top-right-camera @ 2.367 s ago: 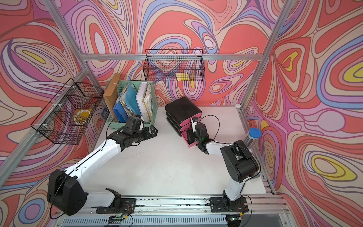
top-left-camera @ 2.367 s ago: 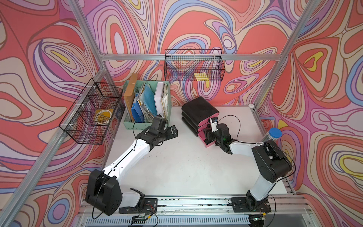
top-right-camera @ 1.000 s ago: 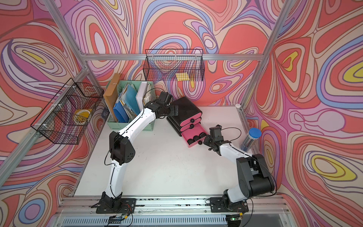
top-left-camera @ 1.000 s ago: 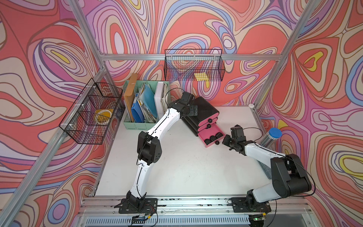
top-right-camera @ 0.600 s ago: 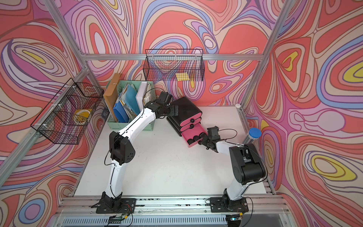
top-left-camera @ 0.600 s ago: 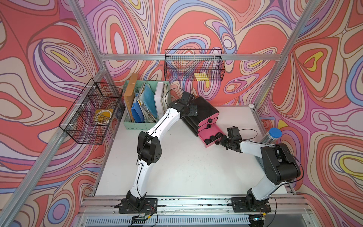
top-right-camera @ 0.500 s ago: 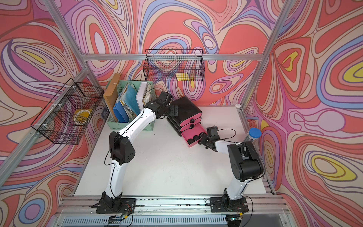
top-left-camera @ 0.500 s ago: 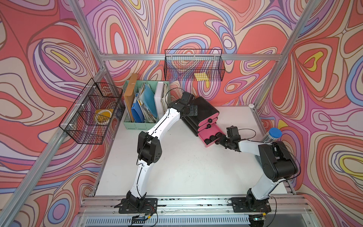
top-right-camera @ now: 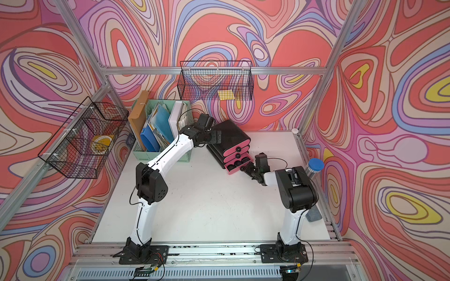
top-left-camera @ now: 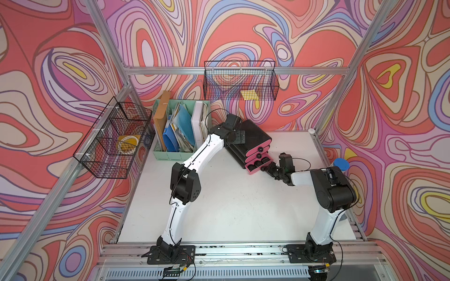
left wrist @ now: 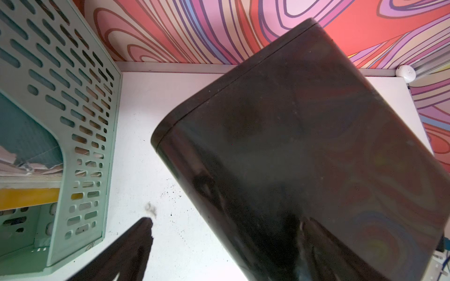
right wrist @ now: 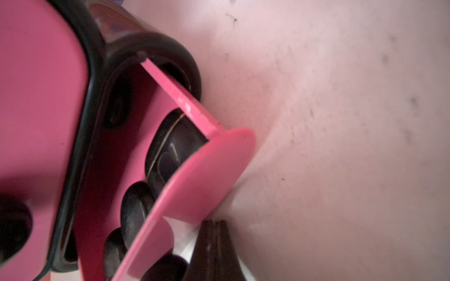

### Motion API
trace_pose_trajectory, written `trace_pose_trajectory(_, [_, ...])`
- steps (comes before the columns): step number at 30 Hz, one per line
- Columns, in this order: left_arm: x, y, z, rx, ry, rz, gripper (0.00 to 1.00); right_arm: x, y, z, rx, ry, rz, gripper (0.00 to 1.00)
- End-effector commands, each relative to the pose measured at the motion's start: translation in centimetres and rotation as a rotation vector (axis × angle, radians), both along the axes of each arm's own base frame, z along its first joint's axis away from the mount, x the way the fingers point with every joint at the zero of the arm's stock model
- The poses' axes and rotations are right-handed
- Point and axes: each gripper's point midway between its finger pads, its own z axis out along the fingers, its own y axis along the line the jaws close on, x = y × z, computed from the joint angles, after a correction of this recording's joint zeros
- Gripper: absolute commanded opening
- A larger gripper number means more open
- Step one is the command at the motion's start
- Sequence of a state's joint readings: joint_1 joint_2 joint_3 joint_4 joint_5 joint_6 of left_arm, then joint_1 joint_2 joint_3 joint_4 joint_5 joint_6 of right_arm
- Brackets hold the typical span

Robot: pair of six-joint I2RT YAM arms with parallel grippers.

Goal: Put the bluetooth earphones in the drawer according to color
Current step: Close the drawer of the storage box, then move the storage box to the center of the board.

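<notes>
Right gripper [top-left-camera: 266,167], clenched, sits at the drawer [top-left-camera: 255,132], bottom tray open (left gripper [top-left-camera: 239,138] spread wide).

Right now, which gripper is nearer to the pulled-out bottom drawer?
Right. The right gripper is shut, right at the pink front of the bottom drawer. The left gripper is at the rear top of the cabinet, away from that drawer.

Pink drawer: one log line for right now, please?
bottom drawer: open, black earphones inside | right gripper: shut, at drawer front | left gripper: open, by cabinet
</notes>
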State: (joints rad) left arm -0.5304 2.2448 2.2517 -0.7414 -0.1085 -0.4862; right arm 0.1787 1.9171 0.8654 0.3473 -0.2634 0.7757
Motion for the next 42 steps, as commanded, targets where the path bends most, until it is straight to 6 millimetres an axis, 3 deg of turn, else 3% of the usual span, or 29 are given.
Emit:
trace_pose_trajectory(1, [-1.3, 0.3, -3.6, 0.084, 0.098, -0.017, 0.99, 2.1, 1.5, 1.4, 0.104, -0.074, 0.012, 0.00])
trace_pose_trajectory(7, [-1.6, -0.1, -3.8, 0.082, 0.100, -0.023, 0.98, 3.8, 2.5, 0.9, 0.192, -0.097, 0.001, 0.00])
trace_pose_trajectory(13, [-1.7, -0.4, -4.2, 0.078, 0.109, -0.026, 0.98, 4.9, 3.1, 1.7, 0.217, -0.130, 0.003, 0.00])
trace_pose_trajectory(22, [-2.2, -0.8, -3.8, 0.062, 0.108, -0.038, 0.98, 4.7, 3.8, 2.8, 0.250, -0.168, 0.014, 0.03])
trace_pose_trajectory(26, [-2.9, -0.7, -2.1, 0.036, 0.096, -0.046, 0.98, 3.0, 2.4, 2.7, 0.174, -0.125, -0.020, 0.03])
trace_pose_trajectory(31, [-3.8, 0.1, 2.0, 0.003, 0.021, -0.039, 0.99, 0.8, -0.3, 5.5, -0.029, -0.113, -0.048, 0.08])
trace_pose_trajectory(34, [-4.1, 0.7, 4.5, -0.003, -0.032, -0.030, 0.99, 0.5, -1.3, 8.9, -0.105, -0.165, -0.026, 0.17])
trace_pose_trajectory(38, [-4.1, 1.6, 6.6, -0.034, -0.065, -0.018, 0.99, 0.8, -2.0, 12.5, -0.167, -0.217, 0.008, 0.37])
trace_pose_trajectory(42, [-3.8, 1.9, 6.8, -0.138, -0.038, -0.016, 0.99, 2.5, -2.2, 15.6, -0.196, -0.251, 0.035, 0.68])
